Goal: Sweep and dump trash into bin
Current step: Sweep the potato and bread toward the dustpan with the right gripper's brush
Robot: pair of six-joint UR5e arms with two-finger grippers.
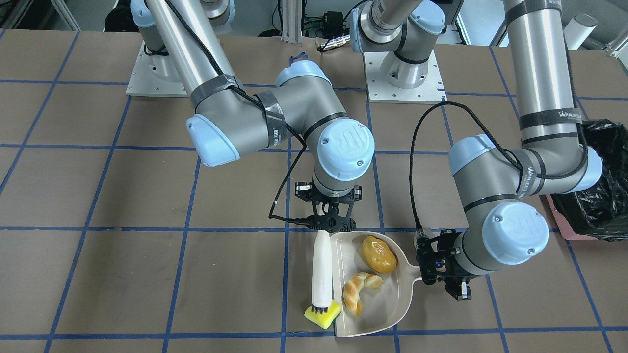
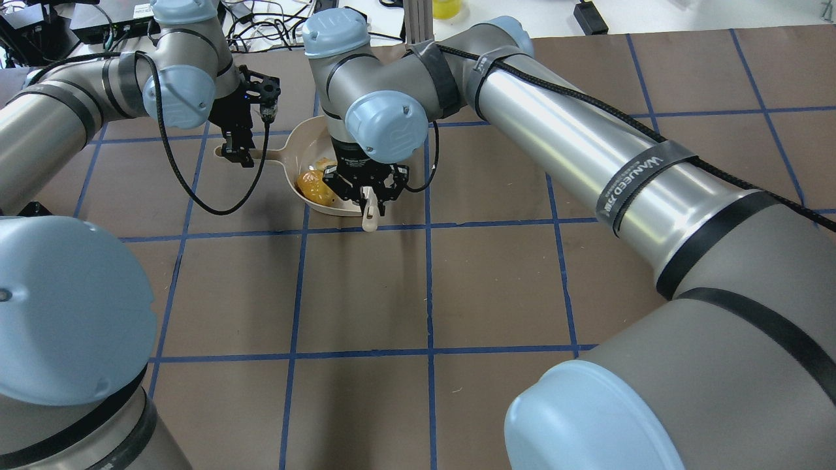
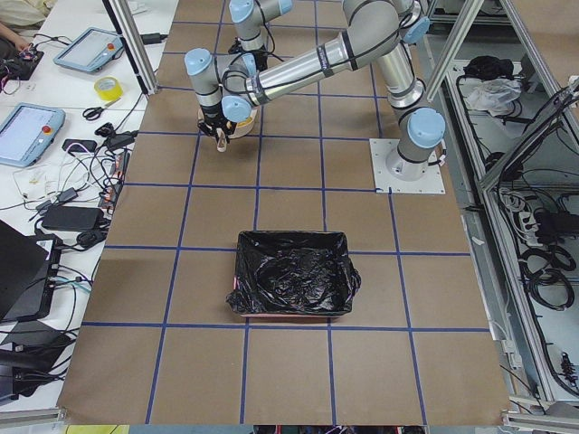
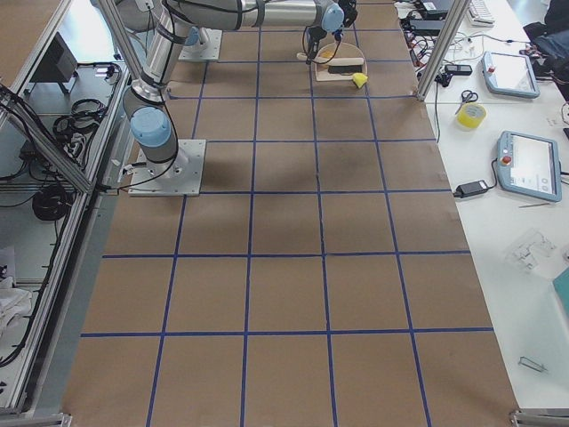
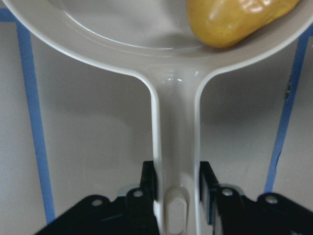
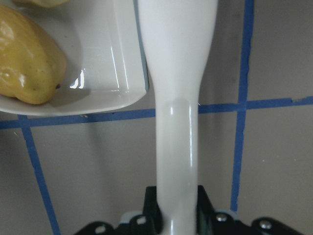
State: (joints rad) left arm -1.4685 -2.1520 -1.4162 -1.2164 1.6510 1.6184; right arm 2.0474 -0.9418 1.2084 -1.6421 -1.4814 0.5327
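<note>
Front view, read left to right.

- Right claw (image 1: 327,226): closed on the top end of the brush (image 1: 322,269). Wrist view shows both fingers snug against the white shaft.
- The brush's long axis runs straight away from the robot, bristles at the far end. It lies just outside the dustpan's (image 1: 392,304) mouth edge, parallel to it. Likely set there to rake the last piece round into the mouth.
- Wedge (image 1: 324,316): on the surface (image 1: 147,274), touching the bristles, just beside the pan's mouth corner and not yet inside. Its broad side lies across the brush line.
- Pan flat on the surface, mouth opening toward the robot's right, rounded back toward its left.
- Croissant (image 1: 358,291): inside, mid-pan, long axis roughly along the mouth, curve bowed toward the brush side.
- Lump (image 1: 378,255): inside, near the rounded back, oval axis diagonal. It sits apart from the croissant.
- Left claw (image 5: 177,191): clamped across the pan's handle near its hanging hole. The handle points toward the robot's left. The grip probably steadies the pan against the sweep and serves for the lift.
- Bin (image 1: 606,196): far right, well apart from the pan, on the handle's side. It holds no trash that I can see.
</note>
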